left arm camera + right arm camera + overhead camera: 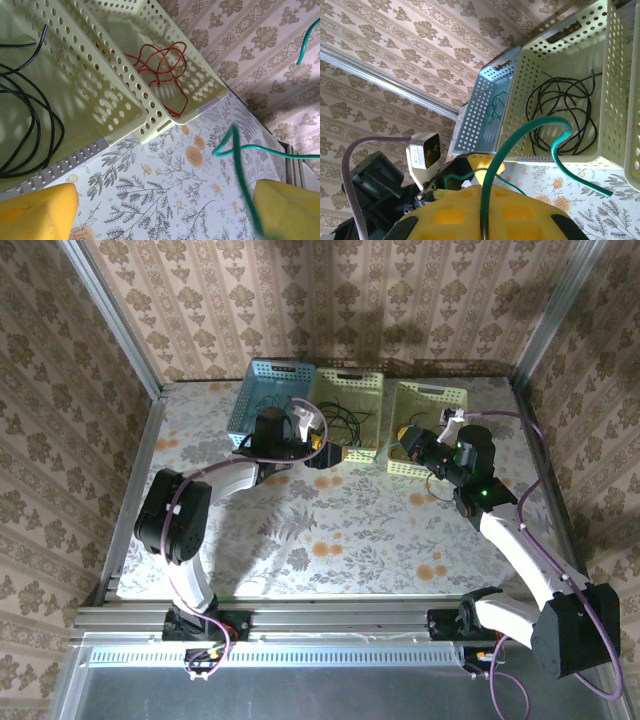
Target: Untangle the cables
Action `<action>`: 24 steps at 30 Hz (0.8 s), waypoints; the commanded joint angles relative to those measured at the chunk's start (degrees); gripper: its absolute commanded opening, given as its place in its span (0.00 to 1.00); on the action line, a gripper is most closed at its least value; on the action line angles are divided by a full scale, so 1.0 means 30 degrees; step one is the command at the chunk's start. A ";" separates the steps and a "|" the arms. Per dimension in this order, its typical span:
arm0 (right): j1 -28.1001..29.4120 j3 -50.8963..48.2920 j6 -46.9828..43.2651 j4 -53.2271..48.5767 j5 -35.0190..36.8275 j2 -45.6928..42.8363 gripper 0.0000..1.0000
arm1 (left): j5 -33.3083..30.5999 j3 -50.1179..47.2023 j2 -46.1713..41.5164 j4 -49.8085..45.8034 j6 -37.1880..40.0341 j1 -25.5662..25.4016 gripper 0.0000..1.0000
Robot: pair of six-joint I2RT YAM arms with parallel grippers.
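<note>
R wrist view: closest to the lens are the yellow pads of the R gripper (pixel 485 212), pressed together w/ the green cable (pixel 530 131) pinched betw. them. The cable leaves the pads, arcs up & over, and its free end drops toward the pic's lower right, above the table (pixel 570 200). Behind it the black cable (pixel 565 107) is coiled in the middle basket (pixel 535 65). A small green loop (pixel 495 107) lies in the blue basket (pixel 477 115). L gripper (pixel 479 167) sits just below the baskets' near edge, w/ a thin green strand reaching it.

L wrist view: L gripper (pixel 160 215) is spread wide w/ nothing held, its yellow fingers (pixel 35 212) at both bottom corners. Green cable (pixel 235 150) hangs in the gap, well off-centre, close to the finger at the pic's right; can't tell if touching. The strand enters from the right edge approx. level, kinks, then runs top-to-bottom thru the gap, i.e. across the closing line. Red cable (pixel 160 65) lies apart in the right basket (pixel 200 97), and the black cable (pixel 30 115) is in the middle basket (pixel 115 100).

Top view: L gripper (pixel 325 453) is at the middle basket's (pixel 350 380) near edge, R gripper (pixel 408 440) at the right basket's (pixel 440 392) near corner, the two close side by side. The strand is too thin to trace here.

Prob. next: the L arm is the free one and nearer, so it shifts sideways to centre the strand, then grips.
</note>
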 commanded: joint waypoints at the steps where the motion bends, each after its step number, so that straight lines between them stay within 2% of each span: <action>1: 0.0067 0.0587 0.0119 0.0472 -0.0752 0.0091 0.12 | 0.1259 0.0840 0.0285 -0.0178 0.0117 -0.0112 0.88; 3: 0.0083 0.0707 0.0109 0.0390 -0.0930 0.0281 0.12 | 0.1379 0.0908 0.0288 -0.0179 0.0088 -0.0214 0.85; 8: 0.0107 0.0946 0.0064 0.0300 -0.1208 0.0711 0.12 | 0.1499 0.1315 0.0405 -0.0732 0.0233 -0.0470 0.55; 10: 0.0128 0.0975 0.0044 0.0251 -0.1143 0.0774 0.12 | 0.1535 0.1447 0.0463 -0.1119 0.0380 -0.0587 0.39; 17: 0.0798 0.1746 -0.1132 -0.1025 -0.1108 0.1654 0.12 | 0.0844 0.2041 0.0290 -0.2537 0.1374 -0.1168 0.11; 20: 0.1125 0.2109 -0.1094 -0.0699 -0.2025 0.2819 0.12 | 0.0832 0.2643 0.0193 -0.3058 0.1822 -0.1738 0.00; 24: 0.1167 0.2531 -0.0574 0.0249 -0.3482 0.4634 0.11 | 0.0952 0.3529 -0.0073 -0.3703 0.2292 -0.2322 0.00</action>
